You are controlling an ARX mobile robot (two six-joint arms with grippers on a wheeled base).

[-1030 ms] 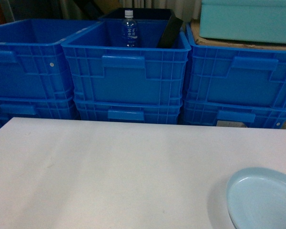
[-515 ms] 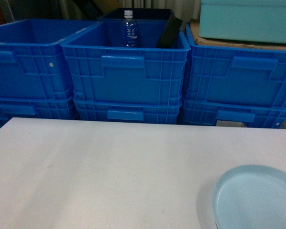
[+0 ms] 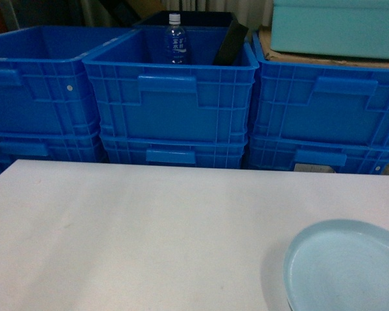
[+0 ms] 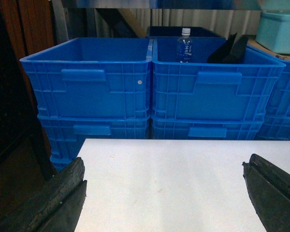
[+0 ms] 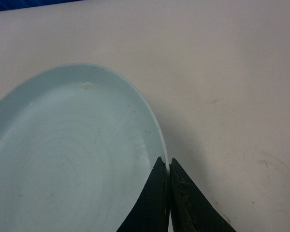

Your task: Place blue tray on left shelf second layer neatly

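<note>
While the right end effector (image 5: pixel 169 166) pinches the blue tray (image 5: pixel 67 159) rim, the left end effector (image 4: pixel 164 186) gapes over bare table (image 4: pixel 169 169).

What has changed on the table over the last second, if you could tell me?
The blue tray has shifted left and slightly up in the head view, showing more of itself. The right gripper has its jaws shut on the tray's rim. The left gripper is open. The crates and bottle stayed put.

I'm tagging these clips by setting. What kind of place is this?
Probably a storeroom or stock area: stacked blue crates line the back, a turquoise container sits on cardboard atop one stack, and a plain white table stands in front.
</note>
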